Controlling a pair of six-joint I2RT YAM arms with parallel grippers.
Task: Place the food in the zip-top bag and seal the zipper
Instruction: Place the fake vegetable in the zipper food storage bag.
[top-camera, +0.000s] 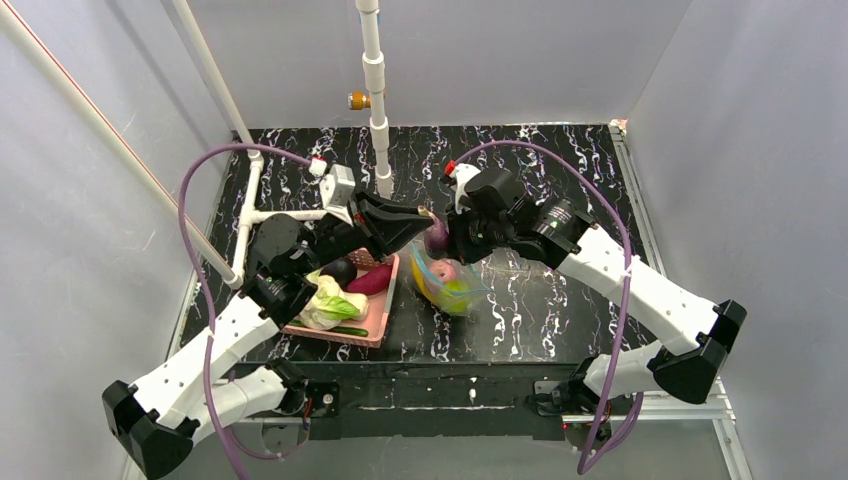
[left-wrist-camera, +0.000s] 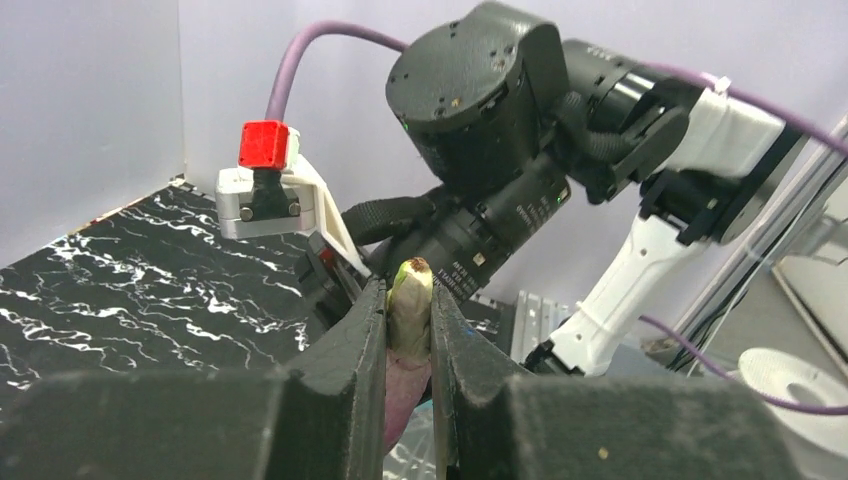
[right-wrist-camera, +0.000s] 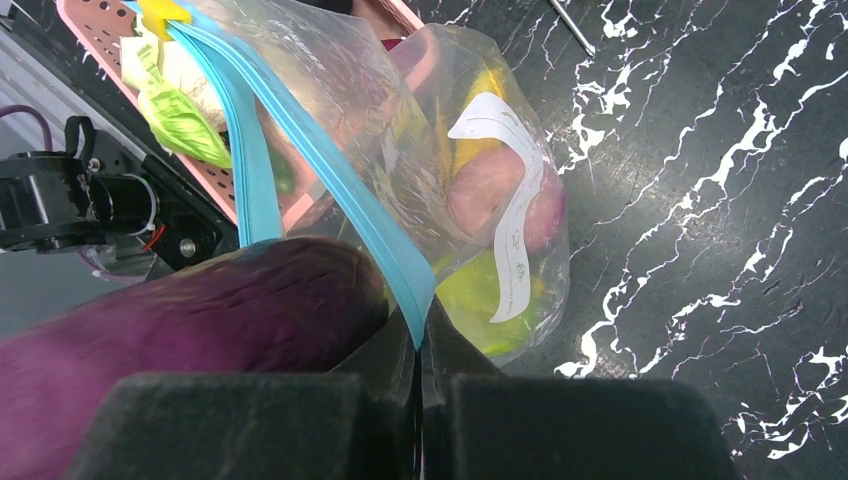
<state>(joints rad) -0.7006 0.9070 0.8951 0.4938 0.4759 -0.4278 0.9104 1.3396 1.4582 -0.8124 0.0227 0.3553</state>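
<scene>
Left claw (left-wrist-camera: 408, 302) clamped on eggplant (right-wrist-camera: 200, 310) just beside bag (right-wrist-camera: 440, 60) mouth, right claw (right-wrist-camera: 418, 352) pinched tight on zipper (right-wrist-camera: 335, 190), basket (top-camera: 380, 312) alongside.

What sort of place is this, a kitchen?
Probably a robot test booth, not a kitchen: a left arm and right arm mounted at a black marbled table, plain grey walls close around it, and toy food in a pink basket and a clear bag.

I see open tabletop (top-camera: 535, 318) right of the bag (top-camera: 450, 285). On its left the pink basket (top-camera: 378, 325) crowds in, and the white post (top-camera: 379, 135) stands behind.
</scene>
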